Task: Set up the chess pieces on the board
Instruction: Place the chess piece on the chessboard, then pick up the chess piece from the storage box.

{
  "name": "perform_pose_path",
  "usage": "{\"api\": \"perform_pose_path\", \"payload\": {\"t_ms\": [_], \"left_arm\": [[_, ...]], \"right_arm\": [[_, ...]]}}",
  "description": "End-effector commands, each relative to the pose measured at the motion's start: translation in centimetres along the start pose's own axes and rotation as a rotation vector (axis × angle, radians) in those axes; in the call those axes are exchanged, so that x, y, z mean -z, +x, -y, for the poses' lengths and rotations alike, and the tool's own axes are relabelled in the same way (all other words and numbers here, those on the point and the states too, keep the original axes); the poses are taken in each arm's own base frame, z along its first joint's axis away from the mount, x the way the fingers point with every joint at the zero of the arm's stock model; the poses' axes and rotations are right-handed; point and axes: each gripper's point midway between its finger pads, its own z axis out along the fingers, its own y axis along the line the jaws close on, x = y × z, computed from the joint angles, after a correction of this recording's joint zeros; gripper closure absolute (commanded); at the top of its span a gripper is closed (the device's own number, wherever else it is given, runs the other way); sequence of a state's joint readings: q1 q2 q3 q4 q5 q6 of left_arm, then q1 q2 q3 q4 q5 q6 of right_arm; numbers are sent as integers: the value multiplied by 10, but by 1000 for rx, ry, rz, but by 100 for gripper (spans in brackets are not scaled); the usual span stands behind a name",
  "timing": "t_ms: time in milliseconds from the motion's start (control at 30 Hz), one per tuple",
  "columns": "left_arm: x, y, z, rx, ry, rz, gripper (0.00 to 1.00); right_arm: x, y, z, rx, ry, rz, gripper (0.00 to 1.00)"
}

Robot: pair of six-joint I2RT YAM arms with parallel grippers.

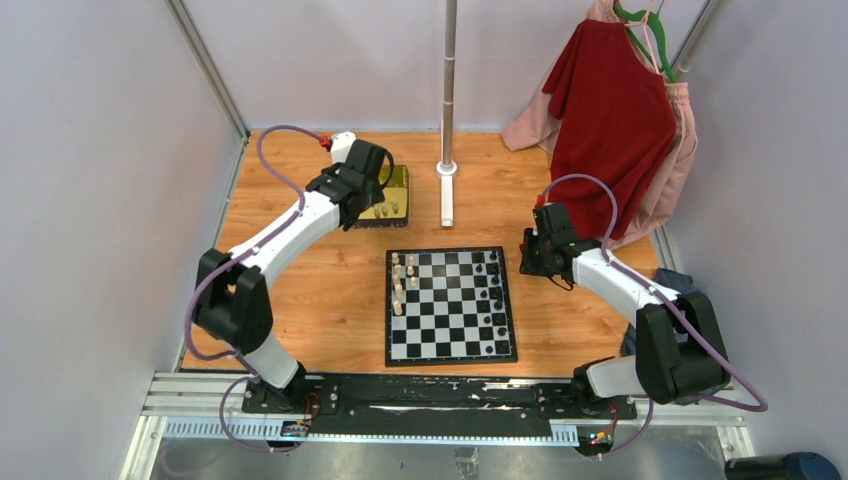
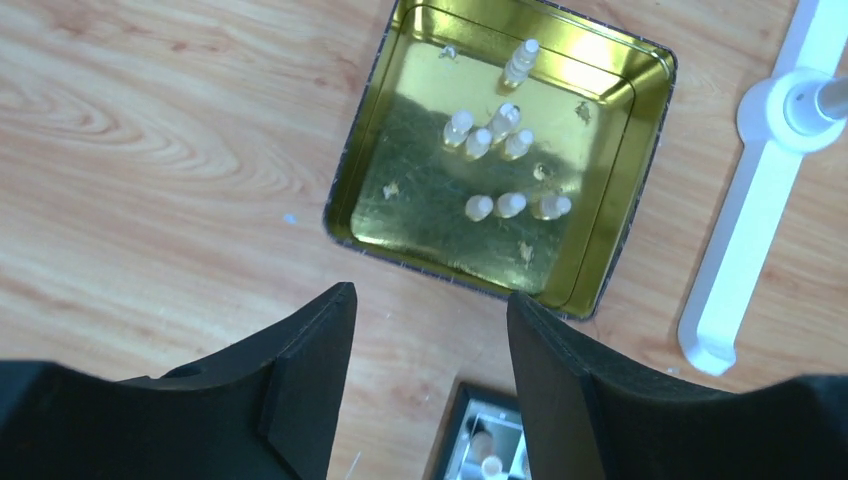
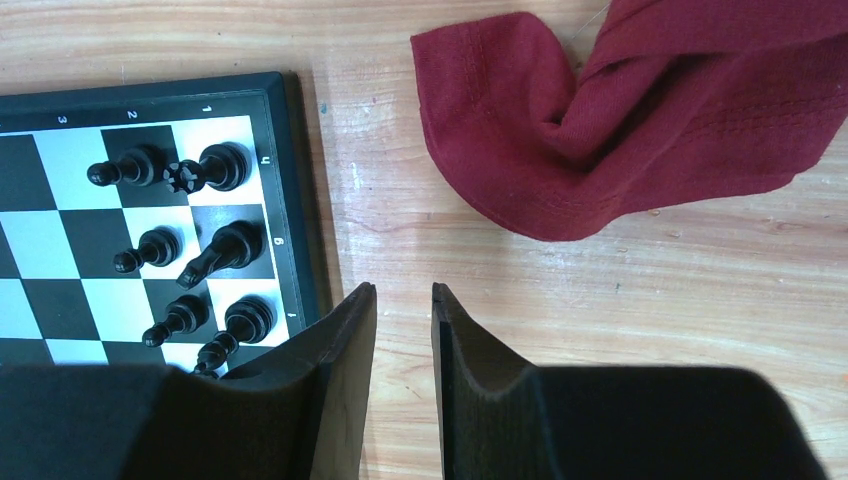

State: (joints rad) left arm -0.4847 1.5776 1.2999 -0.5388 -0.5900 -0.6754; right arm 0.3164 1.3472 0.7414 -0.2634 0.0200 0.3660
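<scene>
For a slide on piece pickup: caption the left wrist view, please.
Open left fingers hover over a gold tin holding several pale chess pieces, on a wooden table.

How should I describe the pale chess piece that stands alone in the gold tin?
Find the gold tin on the wooden table. In it pale pieces form a cluster of four and a row of three. The lone piece sits apart from both, close to the tin's wall.
</scene>
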Motion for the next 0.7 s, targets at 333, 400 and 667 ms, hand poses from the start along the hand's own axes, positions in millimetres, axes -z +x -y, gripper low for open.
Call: {"api": "perform_pose_path", "payload": {"t_ms": [333,400,667], "left_arm": [[-103,4,22,57,32,-144,51],[-112,3,23,59,25,-147,52],[-139,3,23,75,15,-165,52]], "right_arm": [[-1,2,7,18,33,-16,69],[-2,3,8,18,39,-23,69],[-11,6,7,16,41,-49,69]]}}
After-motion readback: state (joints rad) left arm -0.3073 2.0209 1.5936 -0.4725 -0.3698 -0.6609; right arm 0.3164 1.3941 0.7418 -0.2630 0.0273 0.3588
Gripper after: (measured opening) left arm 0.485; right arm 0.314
